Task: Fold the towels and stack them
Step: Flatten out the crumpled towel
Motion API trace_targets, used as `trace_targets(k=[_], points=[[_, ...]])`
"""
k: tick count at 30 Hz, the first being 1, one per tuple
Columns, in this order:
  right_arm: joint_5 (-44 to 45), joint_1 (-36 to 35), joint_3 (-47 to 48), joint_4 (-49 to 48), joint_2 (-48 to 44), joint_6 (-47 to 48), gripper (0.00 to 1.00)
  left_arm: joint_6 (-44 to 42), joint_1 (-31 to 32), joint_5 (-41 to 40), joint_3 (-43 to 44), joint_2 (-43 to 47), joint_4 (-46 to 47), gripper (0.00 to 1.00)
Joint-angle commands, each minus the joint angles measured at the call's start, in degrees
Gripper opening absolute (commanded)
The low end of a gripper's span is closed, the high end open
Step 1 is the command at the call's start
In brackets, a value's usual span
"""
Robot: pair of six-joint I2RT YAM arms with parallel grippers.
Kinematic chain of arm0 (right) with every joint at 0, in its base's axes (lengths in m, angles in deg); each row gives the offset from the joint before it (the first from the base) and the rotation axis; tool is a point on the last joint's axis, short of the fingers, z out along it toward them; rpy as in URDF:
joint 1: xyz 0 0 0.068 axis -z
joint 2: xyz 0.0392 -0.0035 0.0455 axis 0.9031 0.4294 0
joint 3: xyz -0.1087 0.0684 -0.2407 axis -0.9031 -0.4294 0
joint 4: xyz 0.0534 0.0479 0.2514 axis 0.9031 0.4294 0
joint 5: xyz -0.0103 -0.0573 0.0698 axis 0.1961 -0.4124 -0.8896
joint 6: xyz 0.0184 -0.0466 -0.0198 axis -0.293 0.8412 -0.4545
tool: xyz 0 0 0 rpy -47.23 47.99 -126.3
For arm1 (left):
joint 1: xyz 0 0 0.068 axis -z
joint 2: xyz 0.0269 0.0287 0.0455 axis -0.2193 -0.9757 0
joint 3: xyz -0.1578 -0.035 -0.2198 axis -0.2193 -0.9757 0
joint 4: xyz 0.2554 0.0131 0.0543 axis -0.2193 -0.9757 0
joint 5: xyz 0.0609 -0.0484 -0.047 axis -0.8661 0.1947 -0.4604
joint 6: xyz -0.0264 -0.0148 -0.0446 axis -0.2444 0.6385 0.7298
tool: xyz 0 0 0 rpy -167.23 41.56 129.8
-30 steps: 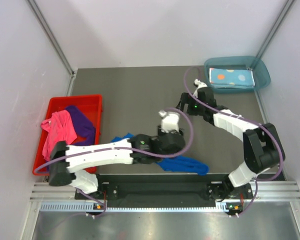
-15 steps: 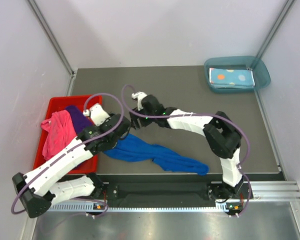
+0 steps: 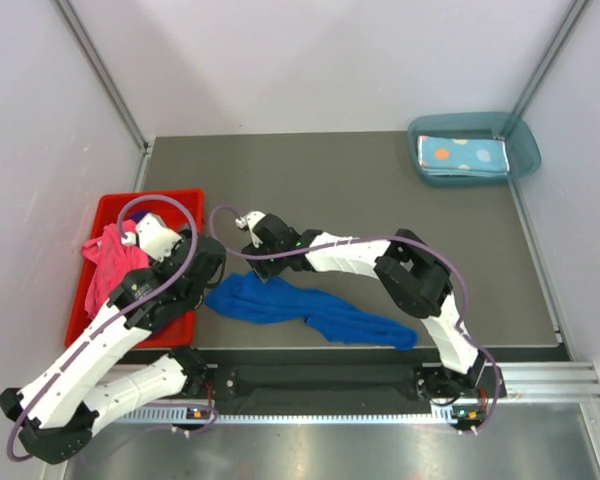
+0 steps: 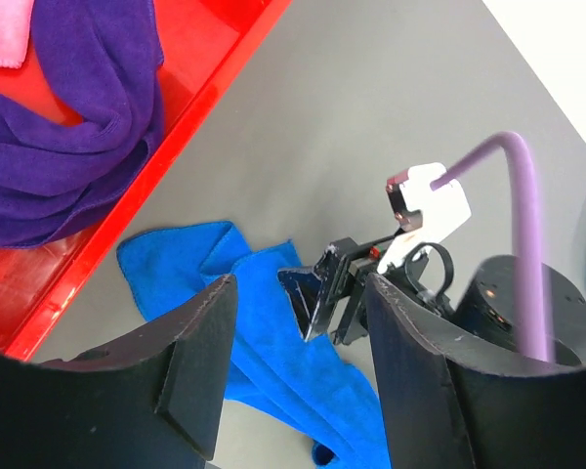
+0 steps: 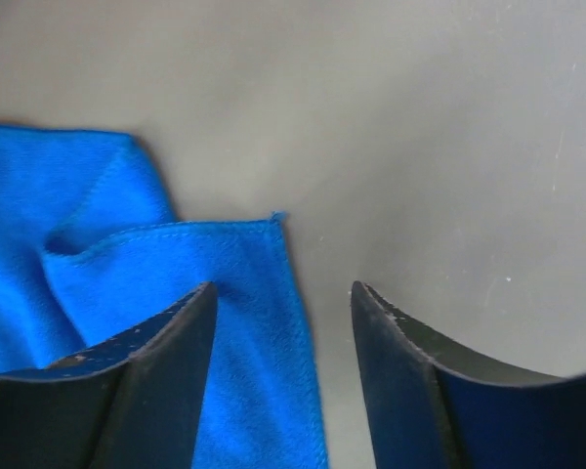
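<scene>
Got the right gripper (image 5: 283, 313) with jaws apart, nothing clamped, straddling the free corner of the royal blue towel (image 5: 205, 293). Bulk of the cloth under and beyond one jaw, bare table (image 5: 449, 147) beyond the other. Got the left gripper (image 4: 298, 342) with jaws wide apart too, empty, looking across at the same towel from the red bin (image 4: 225, 49) side. Purple towel (image 4: 68, 127) in that bin, out past one jaw.

Risks, as a guess:
- Closing too high and pinching air.
- Closing on the doubled-over flap and lifting two layers, hence a crooked fold.
- Dragging the bunched cloth instead of spreading it.
- Clipping the right fingers with the left arm, given such close quarters.
</scene>
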State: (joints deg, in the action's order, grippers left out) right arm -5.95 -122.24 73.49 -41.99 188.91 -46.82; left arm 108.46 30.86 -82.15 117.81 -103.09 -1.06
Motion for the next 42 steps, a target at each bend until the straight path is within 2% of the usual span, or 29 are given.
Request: trace_targets(k=[1, 8, 9, 11, 12, 17, 20, 27, 33, 37, 39, 40, 42], points=[[2.9, -1.5, 4.5, 2.3, 2.0, 1.4, 0.56, -1.3, -0.3, -0.6, 1.4, -0.1, 0.5, 0.60], [5.0, -2.1, 5.3, 3.7, 3.8, 1.3, 0.40, -1.4, -0.3, 0.3, -0.4, 1.7, 2.4, 0.59], [5.1, -2.2, 5.2, 3.9, 4.0, 1.1, 0.30, -1.4, -0.3, 0.4, -0.7, 2.0, 2.6, 0.59], [5.5, -2.3, 5.1, 3.8, 4.2, 1.0, 0.23, -1.5, -0.3, 0.5, -1.0, 2.4, 2.9, 0.58], [5.6, -2.4, 4.7, 3.9, 4.2, 0.9, 0.14, -1.5, -0.3, 0.5, -1.2, 2.5, 2.9, 0.58], [12.1, -1.6, 2.2, 3.5, 2.7, -0.4, 0.03, -2.2, -0.3, 1.0, -1.6, 3.0, 4.0, 0.57], [13.9, 2.4, -1.2, 3.0, 0.1, -2.7, 0.00, -4.1, -0.3, 2.1, -2.5, 2.9, 6.0, 0.57], [13.4, 17.1, -11.0, -1.1, -10.4, -5.0, 0.00, -9.6, -0.3, 4.4, -4.3, -3.1, 13.7, 0.60], [14.2, 27.5, -14.9, -0.7, -14.7, -5.4, 0.00, -16.7, -3.9, 9.5, -2.1, -16.3, 23.5, 0.61], [13.4, 31.9, -14.9, -0.1, -15.9, -4.6, 0.01, -25.5, -9.9, 22.1, -1.6, -27.5, 35.1, 0.58], [12.7, 33.0, -14.0, 0.2, -16.3, -4.4, 0.02, -28.4, -11.5, 25.1, 1.5, -32.3, 38.5, 0.58], [12.6, 33.1, -13.7, 0.4, -16.5, -4.3, 0.02, -30.9, -12.9, 26.8, 3.4, -37.8, 38.6, 0.58], [12.4, 33.6, -12.4, 1.4, -16.4, -3.8, 0.05, -32.4, -14.1, 27.6, 9.1, -42.9, 37.5, 0.58]])
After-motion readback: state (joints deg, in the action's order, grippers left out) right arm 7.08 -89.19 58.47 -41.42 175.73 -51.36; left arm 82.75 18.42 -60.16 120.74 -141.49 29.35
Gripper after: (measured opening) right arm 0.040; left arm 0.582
